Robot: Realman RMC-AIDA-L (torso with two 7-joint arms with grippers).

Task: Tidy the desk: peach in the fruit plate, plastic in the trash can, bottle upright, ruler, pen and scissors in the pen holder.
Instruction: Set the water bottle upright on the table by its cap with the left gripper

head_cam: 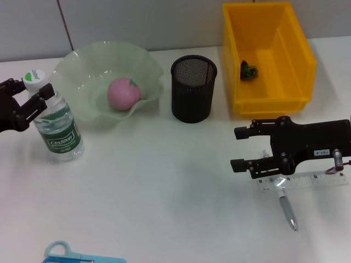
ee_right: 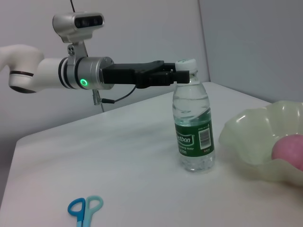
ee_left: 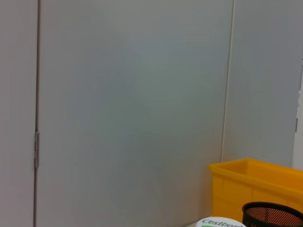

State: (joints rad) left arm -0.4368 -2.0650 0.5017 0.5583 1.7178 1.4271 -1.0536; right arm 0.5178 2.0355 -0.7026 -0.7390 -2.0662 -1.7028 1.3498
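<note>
The clear water bottle [head_cam: 57, 126] stands upright at the far left, and my left gripper [head_cam: 35, 90] is shut on its neck just under the white cap. The right wrist view shows that gripper [ee_right: 182, 76] at the bottle [ee_right: 193, 127]. My right gripper [head_cam: 239, 148] hovers open at the right, over the clear ruler [head_cam: 307, 181], with the pen [head_cam: 286, 211] just in front. The pink peach [head_cam: 123, 93] lies in the pale green fruit plate [head_cam: 71, 60]. Green plastic [head_cam: 248, 70] sits in the yellow trash can [head_cam: 299, 49]. The black mesh pen holder [head_cam: 193, 90] stands mid-table. Blue scissors [head_cam: 66, 253] lie at the front left edge.
The fruit plate [ee_right: 246, 137] stands close beside the bottle. The left wrist view shows mainly the wall, with the trash can [ee_left: 255, 184], pen holder rim [ee_left: 272, 213] and bottle cap [ee_left: 218, 222] low in it. Bare white tabletop [head_cam: 164, 192] lies between the two arms.
</note>
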